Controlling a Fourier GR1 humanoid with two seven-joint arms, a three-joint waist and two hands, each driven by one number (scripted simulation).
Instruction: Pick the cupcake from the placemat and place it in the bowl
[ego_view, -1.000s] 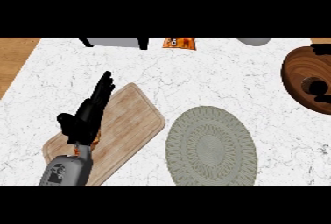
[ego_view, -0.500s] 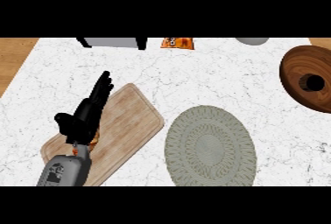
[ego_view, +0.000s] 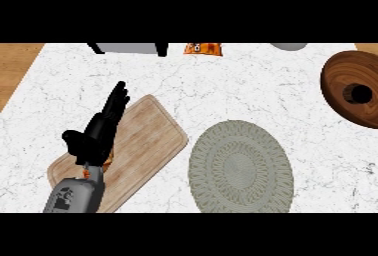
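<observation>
The round grey woven placemat lies in the middle of the counter with nothing on it. A brown wooden bowl sits at the right edge, partly cut off by the view. Inside it is a small dark round thing, which looks like the cupcake seen from above. My left hand is open, fingers straight and pointing away, resting over the left side of a wooden cutting board. It holds nothing. My right hand does not show.
An orange packet, a grey box-like object and a grey round object stand along the counter's far edge. A brown wooden surface borders the white marble counter at the left.
One second ago dark fingers of my right hand showed at the bowl on the right edge; they have gone out of view. The dark thing stays in the bowl. My left hand has not moved.
</observation>
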